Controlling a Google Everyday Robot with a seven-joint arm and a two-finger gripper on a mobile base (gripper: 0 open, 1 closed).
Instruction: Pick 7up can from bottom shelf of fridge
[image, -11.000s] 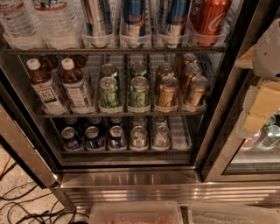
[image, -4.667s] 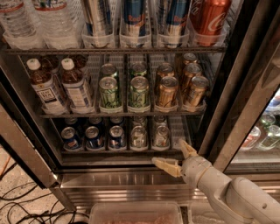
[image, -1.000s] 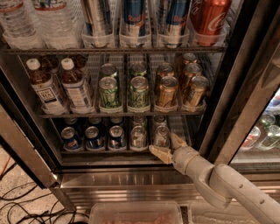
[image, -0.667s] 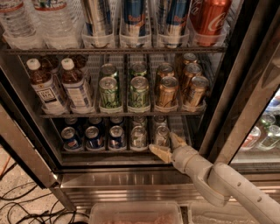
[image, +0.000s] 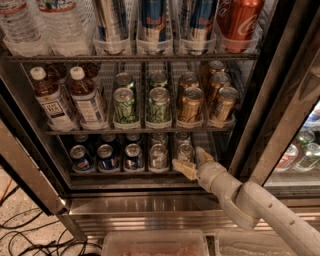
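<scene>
Trouble would most likely start at the 7up can (image: 185, 151), which stands at the right end of the row on the bottom shelf (image: 125, 173) of the fridge (image: 150, 205), just beside a second silvery can (image: 158, 156) that looks much the same. The gripper (image: 192, 161) is right at it with its fingers (image: 183, 169) spread apart, one low in front of the can and one to its right; whether either touches it I cannot tell. Closing from this slant could pinch only the rim and let the can slip or tip backward. A push leftward could knock the twin can or the dark blue cans (image: 107, 157) beyond it. Lifting too high could catch the rack above.

No writing on the 7up can can be read. The blue cans show a round red, white and blue emblem. On the top shelf a red can (image: 239, 20) carries white Coca-Cola script. The bottles (image: 55, 105) have white labels with print too small to read.
</scene>
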